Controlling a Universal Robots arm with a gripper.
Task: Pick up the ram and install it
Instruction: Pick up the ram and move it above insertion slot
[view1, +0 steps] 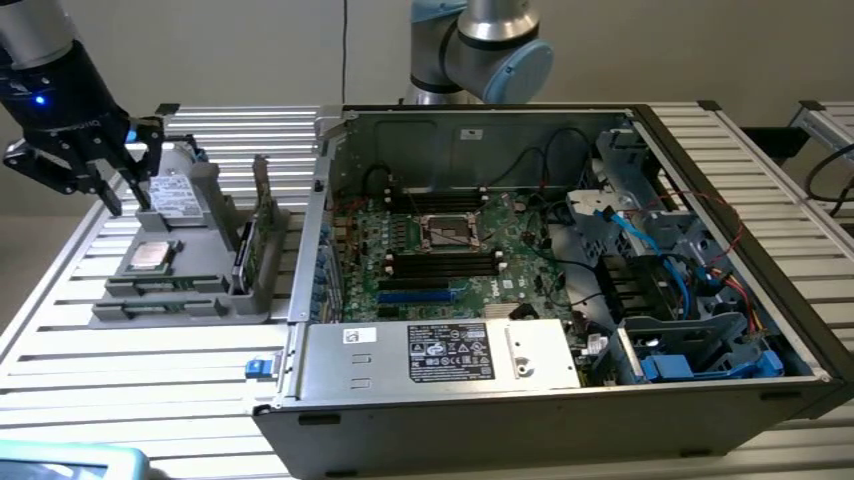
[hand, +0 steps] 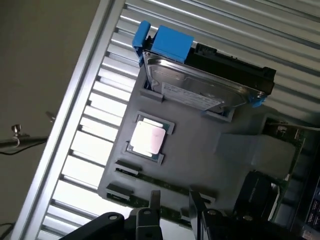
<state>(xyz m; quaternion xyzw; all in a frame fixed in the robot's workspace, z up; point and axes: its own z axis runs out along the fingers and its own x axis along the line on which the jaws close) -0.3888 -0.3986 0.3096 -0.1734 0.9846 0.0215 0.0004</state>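
Note:
The ram is a thin green stick lying on edge in a slot along one side of the grey parts holder. In the exterior view the ram sits at the holder's near edge. My gripper hangs above the holder at the exterior view's left, over the ram end. In the wrist view my gripper is open, its two fingers standing on either side of the ram's line with nothing between them and apart from the stick.
The holder also carries a hard drive in a blue caddy, a square silver processor and an upright green card. The open computer case lies at the exterior view's right, with the motherboard's black memory slots exposed.

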